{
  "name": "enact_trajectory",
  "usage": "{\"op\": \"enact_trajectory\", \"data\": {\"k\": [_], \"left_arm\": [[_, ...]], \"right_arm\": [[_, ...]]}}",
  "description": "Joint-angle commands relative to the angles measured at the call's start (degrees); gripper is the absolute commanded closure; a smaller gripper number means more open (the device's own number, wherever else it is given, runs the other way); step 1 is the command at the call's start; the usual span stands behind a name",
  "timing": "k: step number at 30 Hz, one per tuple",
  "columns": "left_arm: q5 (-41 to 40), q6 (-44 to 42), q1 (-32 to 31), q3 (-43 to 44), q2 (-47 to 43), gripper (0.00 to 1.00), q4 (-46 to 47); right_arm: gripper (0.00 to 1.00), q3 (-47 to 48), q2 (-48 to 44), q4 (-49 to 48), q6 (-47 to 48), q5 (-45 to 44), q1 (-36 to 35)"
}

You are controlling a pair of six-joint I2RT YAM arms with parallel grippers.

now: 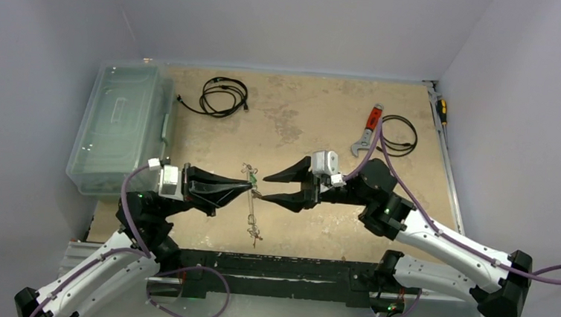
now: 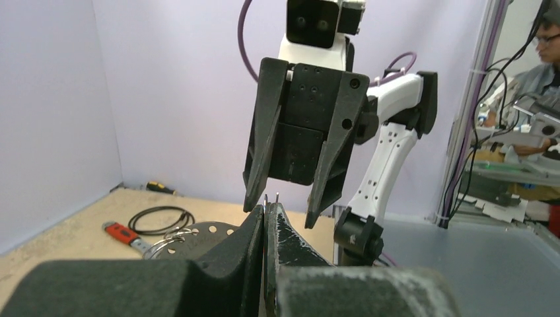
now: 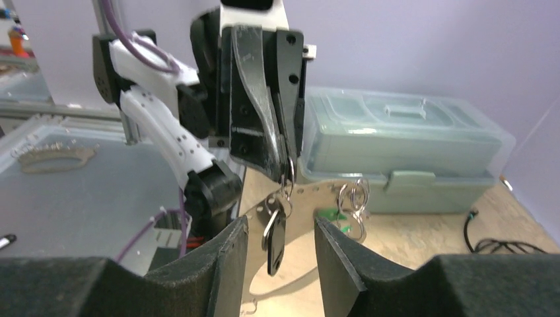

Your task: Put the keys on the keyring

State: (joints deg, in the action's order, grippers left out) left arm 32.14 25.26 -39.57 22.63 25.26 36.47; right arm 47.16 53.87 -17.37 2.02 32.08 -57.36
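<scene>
Soft, even light; wrist views' near foregrounds seem blurred.

Black key (image 3: 276, 239) below left gripper (image 3: 286, 173), between parted fingers (image 3: 224, 261) of right gripper (image 3: 282, 223)

Black key (image 3: 276, 241), red-handled wrench (image 1: 370, 125), tan table (image 1: 303, 115).

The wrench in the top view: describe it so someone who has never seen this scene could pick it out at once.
On the tan table, look at the far right part. The wrench lies there aslant beside a black cable loop. Its red handle and silver jaw set it apart from the yellow-and-black screwdriver at the table's right edge.
</scene>
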Motion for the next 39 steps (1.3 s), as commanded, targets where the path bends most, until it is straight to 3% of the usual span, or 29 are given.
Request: {"op": "enact_trajectory", "data": {"k": [1,21,33,39], "left_arm": [[-2.4,5.6,-0.3,-1.6,-0.1,1.0,12.2],[-1.5,7.2,0.1,-3.0,-0.5,1.0,14.2],[-1.3,7.9,1.3,-3.0,-0.6,1.0,13.5],[-0.7,8.7,2.2,-3.1,0.0,1.0,14.1]], "right_arm": [[0.56,0.1,1.0,-11.2,-5.1,3.0,-0.2],[0.7,2.9,7.3,-18.6,-9.7,7.7,-0.2],[0.65,3.4,7.6,-19.8,-10.7,7.5,-0.2],[0.74,3.7,9.0,-21.2,-12.0,8.3,-0.2]]}}
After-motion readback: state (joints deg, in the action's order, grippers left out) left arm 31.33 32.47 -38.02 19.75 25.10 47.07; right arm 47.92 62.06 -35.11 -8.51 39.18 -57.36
